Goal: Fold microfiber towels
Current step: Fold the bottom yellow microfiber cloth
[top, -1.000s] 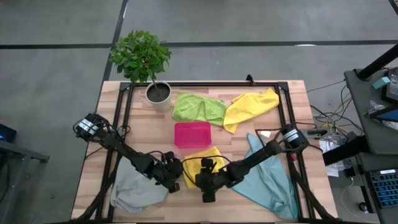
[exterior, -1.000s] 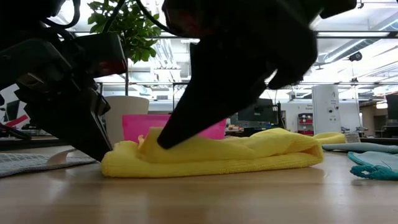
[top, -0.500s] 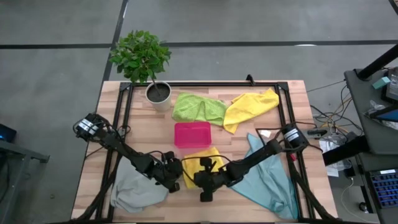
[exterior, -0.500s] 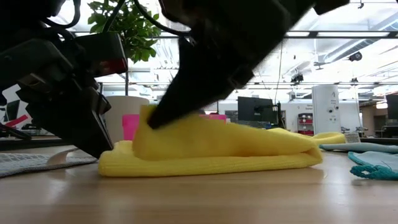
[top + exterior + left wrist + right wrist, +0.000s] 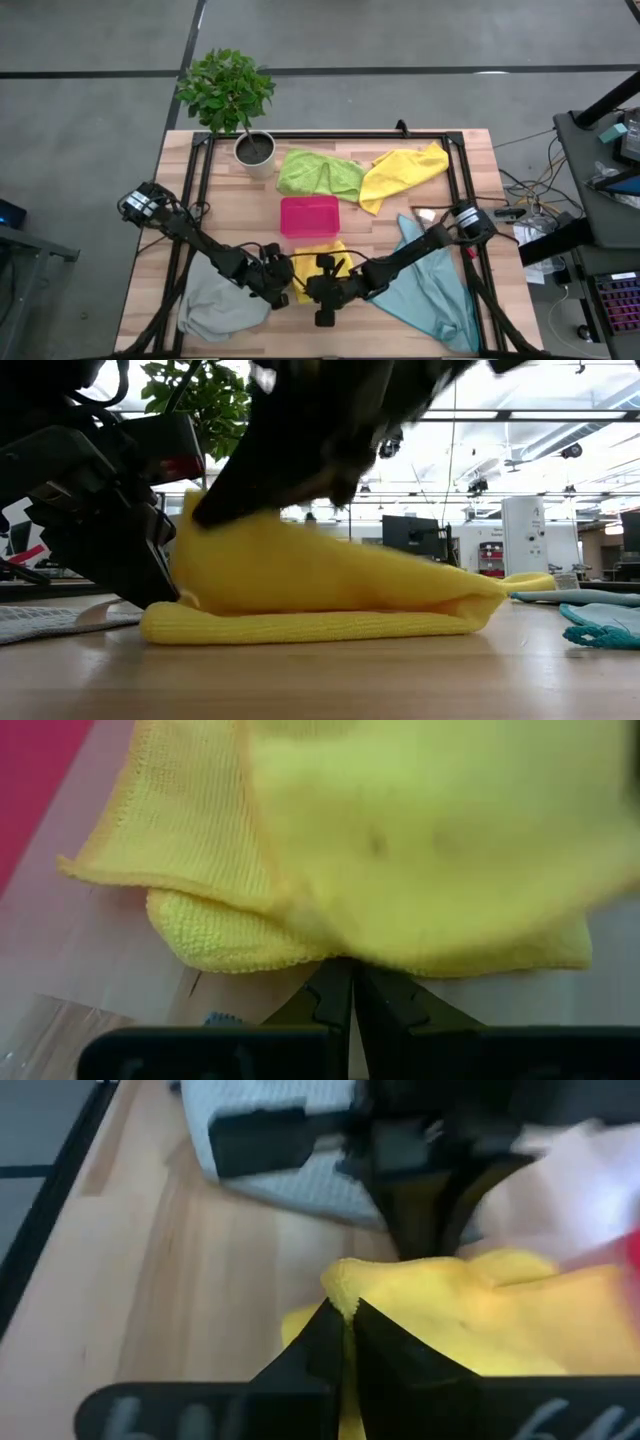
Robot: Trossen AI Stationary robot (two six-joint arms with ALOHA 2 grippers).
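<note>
A folded yellow microfiber towel lies at the table's front centre, its lower layer flat on the wood. My right gripper is shut on its upper layer and holds that end raised. My left gripper, shut, stands at the towel's left end. A grey towel lies at the front left and a teal one at the front right. At the back lie a lime green towel and a second yellow one. My left gripper's shut fingertips meet the left edge of the yellow towel's lower layer, slanting down from the table's left. Whether they press on the cloth or only stand against it, I cannot tell. My right gripper pinches the edge of the upper layer between its two fingers, coming from the table's right. That edge is lifted clear, and the layer slopes down to the fold at the towel's right end.
A pink tray sits just behind the yellow towel. A potted plant stands at the back left. A dark frame runs around the work area. The two arms nearly meet at the front centre.
My right gripper has risen and gone toward the table's left edge, toward my left gripper, taking the yellow towel's upper layer with it. That layer's left end now stands high above the table; the lower layer and the right fold have stayed down.
</note>
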